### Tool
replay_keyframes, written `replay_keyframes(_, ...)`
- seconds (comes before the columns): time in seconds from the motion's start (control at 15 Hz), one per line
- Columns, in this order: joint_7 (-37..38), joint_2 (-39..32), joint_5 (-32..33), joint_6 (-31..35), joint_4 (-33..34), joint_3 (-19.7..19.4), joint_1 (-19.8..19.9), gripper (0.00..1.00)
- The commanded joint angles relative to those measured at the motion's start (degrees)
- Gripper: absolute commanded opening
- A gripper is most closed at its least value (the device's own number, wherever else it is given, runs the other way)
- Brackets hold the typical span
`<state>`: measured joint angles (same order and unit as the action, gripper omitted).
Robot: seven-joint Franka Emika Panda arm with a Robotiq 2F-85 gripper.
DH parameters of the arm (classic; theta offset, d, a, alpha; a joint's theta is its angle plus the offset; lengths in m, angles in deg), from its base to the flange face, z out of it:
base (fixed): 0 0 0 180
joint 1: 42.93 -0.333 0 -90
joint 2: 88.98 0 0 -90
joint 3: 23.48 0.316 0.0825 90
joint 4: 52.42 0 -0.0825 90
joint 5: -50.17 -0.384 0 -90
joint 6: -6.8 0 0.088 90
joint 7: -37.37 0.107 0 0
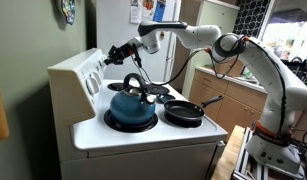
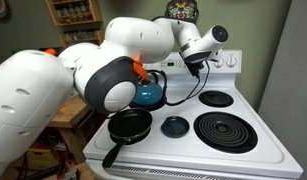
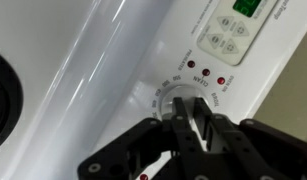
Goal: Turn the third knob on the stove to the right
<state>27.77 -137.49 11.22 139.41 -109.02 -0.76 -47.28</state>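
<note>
The white stove [image 1: 143, 135] has black burners and a raised back panel [image 1: 88, 72] with knobs. In the wrist view my gripper [image 3: 190, 118] reaches onto the back panel [image 3: 123, 70], and its two black fingers sit on either side of the ridge of a white knob [image 3: 186, 100] ringed by printed markings. The fingers look closed against the knob. In both exterior views the gripper [image 1: 121, 54] [image 2: 198, 62] is at the back panel. Which knob of the row this is cannot be told.
A blue kettle [image 1: 131, 105] [image 2: 148, 94] with a black handle sits on one burner and a black frying pan [image 1: 185, 110] [image 2: 130, 125] on another. Large coil burners [image 2: 226, 130] are bare. A keypad with a green display [image 3: 233, 30] lies beside the knob. A refrigerator [image 1: 143, 30] stands behind.
</note>
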Motion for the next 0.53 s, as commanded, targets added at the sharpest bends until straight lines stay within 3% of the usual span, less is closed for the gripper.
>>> replay_keyframes(0.0,2.75,-1.01,-1.8,3.85,2.17,0.79,-1.27,0.04)
replay_keyframes(0.07,3.1,-0.95,-1.5,3.83,2.11,0.61,-1.37,0.04)
replay_keyframes(0.13,3.46,-0.83,-1.18,3.82,1.98,0.39,-1.46,0.27)
replay_keyframes(0.2,3.57,-0.73,-1.04,3.78,1.88,0.33,-1.45,0.42)
replay_keyframes(0.47,6.2,2.63,3.07,8.26,-1.41,-3.08,-3.82,0.71)
